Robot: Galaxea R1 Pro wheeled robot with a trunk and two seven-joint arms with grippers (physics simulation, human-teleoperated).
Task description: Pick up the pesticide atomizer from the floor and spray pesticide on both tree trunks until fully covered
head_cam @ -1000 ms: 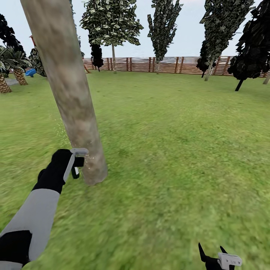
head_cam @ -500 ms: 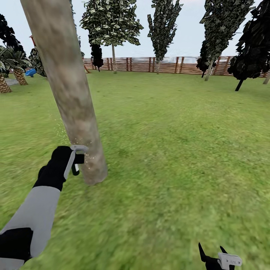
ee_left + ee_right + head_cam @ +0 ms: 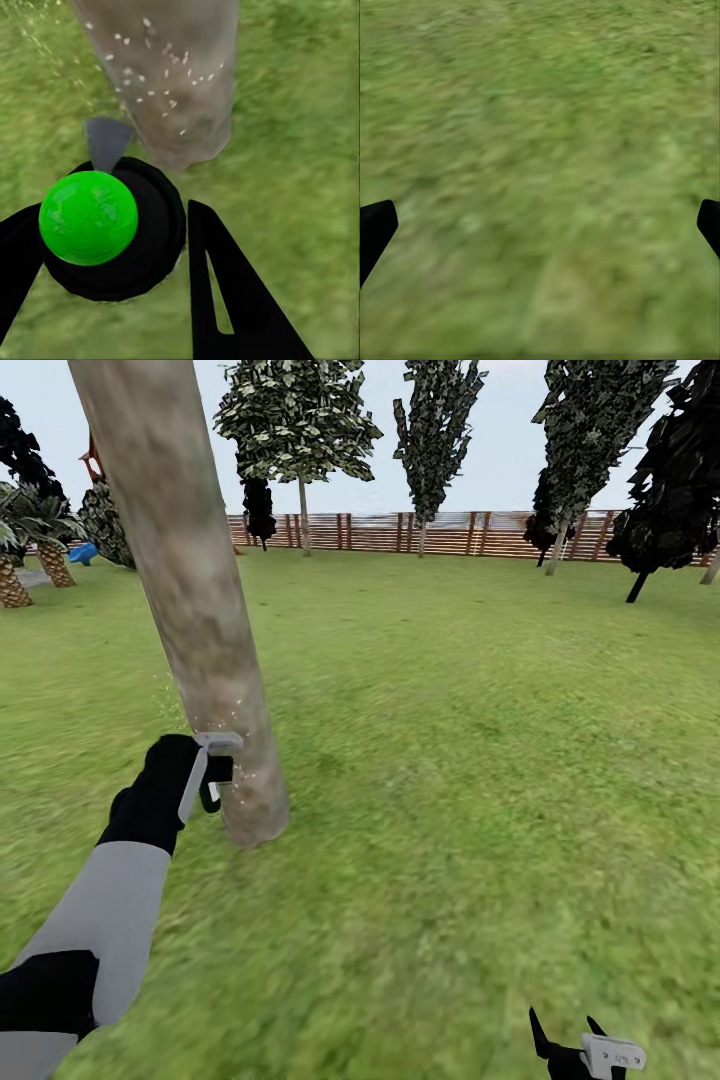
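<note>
A thick, pale, mottled tree trunk (image 3: 190,610) rises from the grass at the left of the head view. My left gripper (image 3: 216,778) is right beside its base, shut on the pesticide atomizer (image 3: 211,788). In the left wrist view the atomizer (image 3: 142,247) is a black bottle with a round green top, held between the two black fingers (image 3: 217,292) and pointing at the trunk (image 3: 172,82). Pale spray specks dot the bark there. My right gripper (image 3: 562,1020) hangs low at the bottom right, open over bare grass, with nothing inside its spread (image 3: 542,217).
Green lawn stretches on all sides to a brown slat fence (image 3: 450,532). Several trees (image 3: 300,420) stand along the fence, with dark ones at the right (image 3: 670,490). Palm-like plants (image 3: 40,530) and a blue object (image 3: 82,552) sit at the far left.
My left gripper with the atomizer has risen a little along the trunk's base. The trunk sits slightly further right in the view. The right gripper has not moved.
</note>
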